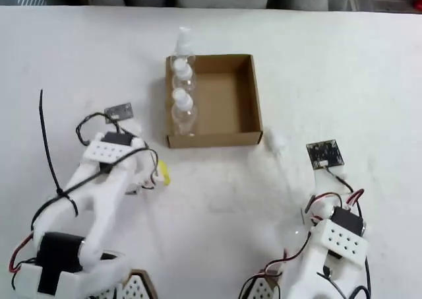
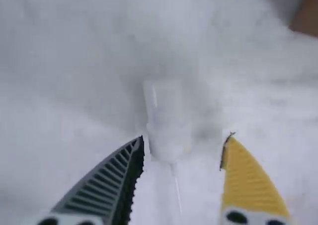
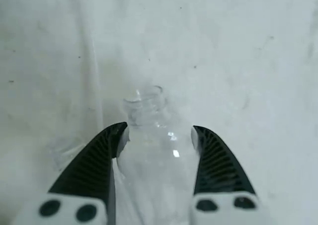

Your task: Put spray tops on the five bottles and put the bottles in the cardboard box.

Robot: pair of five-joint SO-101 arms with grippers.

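In the left wrist view a white spray top [image 2: 166,125] lies on the table between the grey and yellow fingers of my left gripper [image 2: 184,138], which is open around it. My right gripper [image 3: 159,129] is shut on a clear bottle [image 3: 154,155] whose neck is bare. From above, the left gripper [image 1: 153,173] sits left of the box's front and the right gripper [image 1: 300,223] is at the front right. The cardboard box [image 1: 247,94] holds three capped bottles [image 1: 182,71] [image 1: 182,111] along its left wall. The third capped bottle [image 1: 183,40] stands in the back left corner of the box.
Another spray top [image 1: 273,141] lies by the box's front right corner, its thin tube trailing toward the right arm. The right half of the box floor is bare. White table spreads between the two arms.
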